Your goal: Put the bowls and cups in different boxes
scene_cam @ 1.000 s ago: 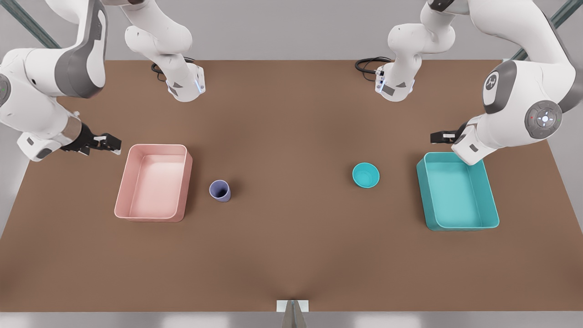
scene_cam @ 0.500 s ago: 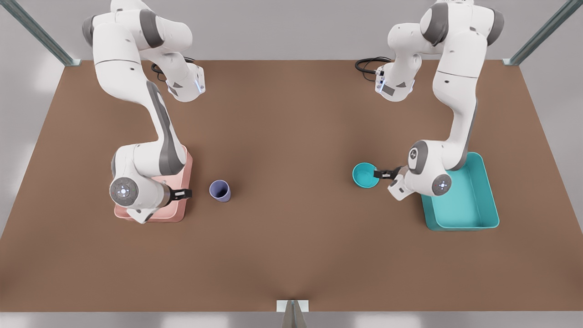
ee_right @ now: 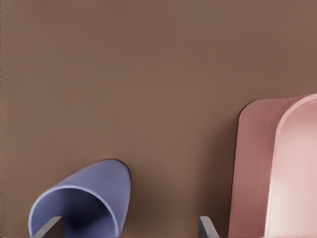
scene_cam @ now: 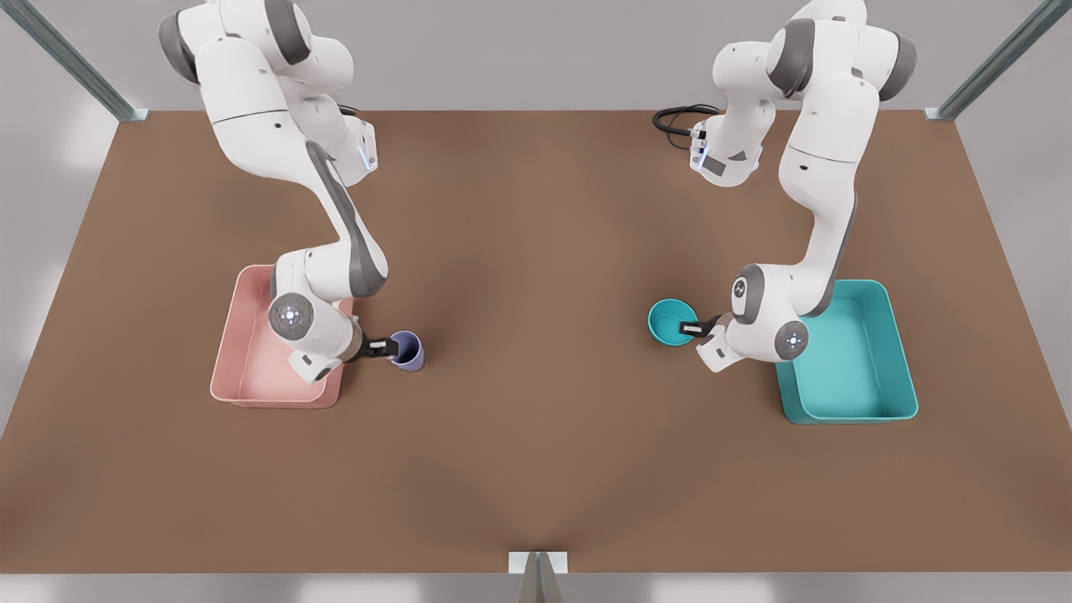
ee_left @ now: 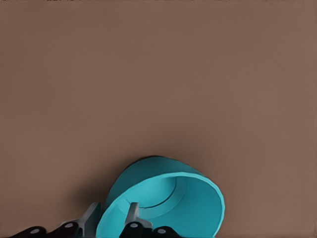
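Note:
The small teal bowl (scene_cam: 668,317) (ee_left: 163,198) stands on the table, at the front view's right. My left gripper (scene_cam: 689,328) (ee_left: 111,220) is at its near rim, shut on the bowl wall with one finger inside and one outside. The lavender cup (scene_cam: 409,350) (ee_right: 84,198) stands upright at the front view's left. My right gripper (scene_cam: 383,345) (ee_right: 129,224) is open wide at the cup's rim; one finger is in the cup's mouth, the other is outside towards the pink box (scene_cam: 251,373) (ee_right: 277,163). The teal box (scene_cam: 846,377) lies partly under the left arm.
Brown table (scene_cam: 536,435) with wide free room in the middle and front. Both arm bases (scene_cam: 729,159) are mounted at the back edge with black cables (scene_cam: 674,117). The right arm's wrist hangs over the pink box's near corner.
Both arms swung in from the table's outer sides and came down. The right gripper advanced from the pink box to the cup's rim. The left gripper pushed slightly further over the bowl's rim.

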Controlling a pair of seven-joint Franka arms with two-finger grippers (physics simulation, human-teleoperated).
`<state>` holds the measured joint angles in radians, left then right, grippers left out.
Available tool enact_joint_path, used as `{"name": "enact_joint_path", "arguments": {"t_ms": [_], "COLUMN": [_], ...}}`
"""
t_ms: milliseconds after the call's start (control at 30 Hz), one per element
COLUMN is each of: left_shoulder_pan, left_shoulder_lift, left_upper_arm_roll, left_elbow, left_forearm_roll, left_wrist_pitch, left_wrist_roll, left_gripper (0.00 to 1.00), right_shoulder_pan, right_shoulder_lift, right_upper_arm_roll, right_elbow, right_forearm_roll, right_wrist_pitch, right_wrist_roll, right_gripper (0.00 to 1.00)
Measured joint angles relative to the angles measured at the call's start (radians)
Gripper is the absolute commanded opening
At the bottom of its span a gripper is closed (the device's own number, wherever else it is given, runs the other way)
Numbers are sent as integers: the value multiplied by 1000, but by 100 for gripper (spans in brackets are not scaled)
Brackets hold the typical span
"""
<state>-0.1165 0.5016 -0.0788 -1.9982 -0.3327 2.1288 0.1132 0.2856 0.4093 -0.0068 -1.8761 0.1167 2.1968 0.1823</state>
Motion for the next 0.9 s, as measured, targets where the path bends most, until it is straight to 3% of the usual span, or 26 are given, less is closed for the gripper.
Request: {"name": "enact_joint_path", "arguments": {"t_ms": [167,267,367,500,633,700,833,900], "left_shoulder_pan": [0,7,67,179,240,242,254,262], "left_shoulder_lift": [-13,-136,-216,-212,-137,-106,-49,-21], "left_upper_arm_roll": [-1,44,139,237,284,293,299,301], "left_elbow": [5,34,198,338,331,258,183,171], "left_forearm_roll": [-9,14,73,110,128,133,142,153], "left_wrist_pitch": [3,-46,-142,-248,-258,-222,-147,-105], "left_wrist_roll": [15,18,17,16,23,28,37,41], "left_gripper": [21,21,21,21,21,21,21,21], "right_shoulder_pan": [21,26,31,30,27,28,31,34], "right_shoulder_lift": [-1,4,18,43,65,76,83,85], "right_upper_arm_roll": [1,2,3,5,5,5,7,8], "right_elbow": [-57,-70,-74,-74,-74,-74,-71,-65], "right_forearm_roll": [1,1,0,0,0,0,3,18], "right_wrist_pitch": [52,73,86,96,106,110,114,115], "right_wrist_roll": [35,52,67,81,92,97,100,90], "right_gripper": [100,100,100,100,99,90,24,21]}}
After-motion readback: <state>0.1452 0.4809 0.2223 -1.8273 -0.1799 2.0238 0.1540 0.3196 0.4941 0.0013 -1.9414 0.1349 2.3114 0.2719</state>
